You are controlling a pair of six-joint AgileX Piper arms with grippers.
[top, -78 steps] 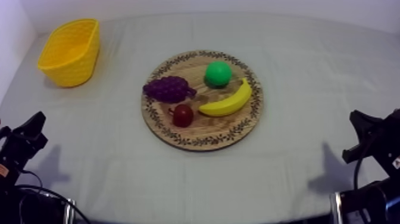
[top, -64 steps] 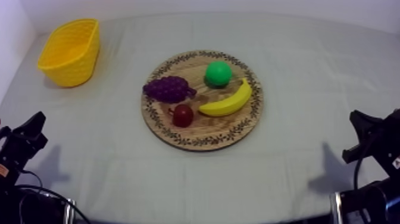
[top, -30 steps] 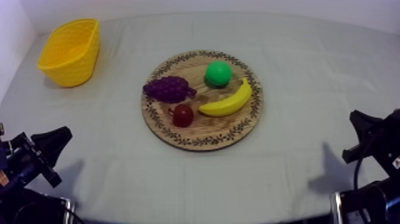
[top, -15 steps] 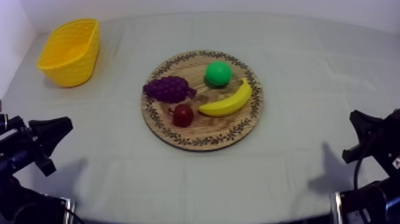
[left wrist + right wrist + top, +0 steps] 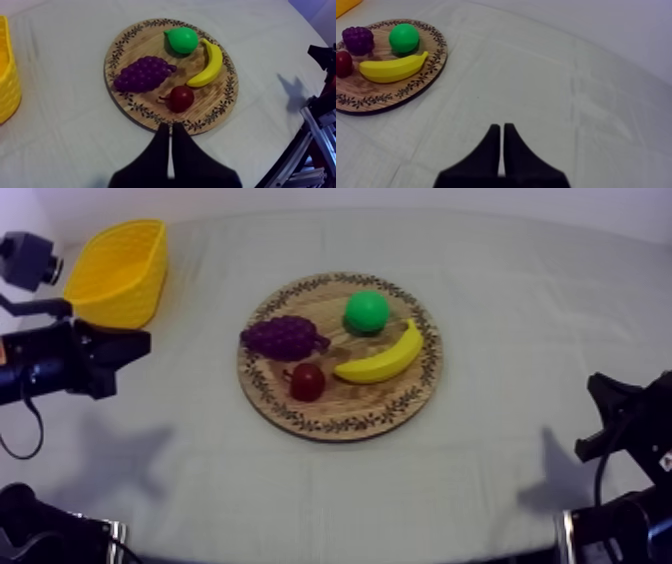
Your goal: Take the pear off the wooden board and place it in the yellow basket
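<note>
Pear (image 5: 366,312) sat near the rim of the wooden board (image 5: 372,406), just beside the banana (image 5: 380,360) and apart from the grapes (image 5: 284,337), so open to a grasp from above. Left gripper (image 5: 140,344), fingers pressed together on nothing, hung beside the yellow basket (image 5: 120,303), aimed boardward; likely the picker, the basket being on its side. Right gripper (image 5: 501,128), likewise a narrow wedge, sat low and well apart.
</note>
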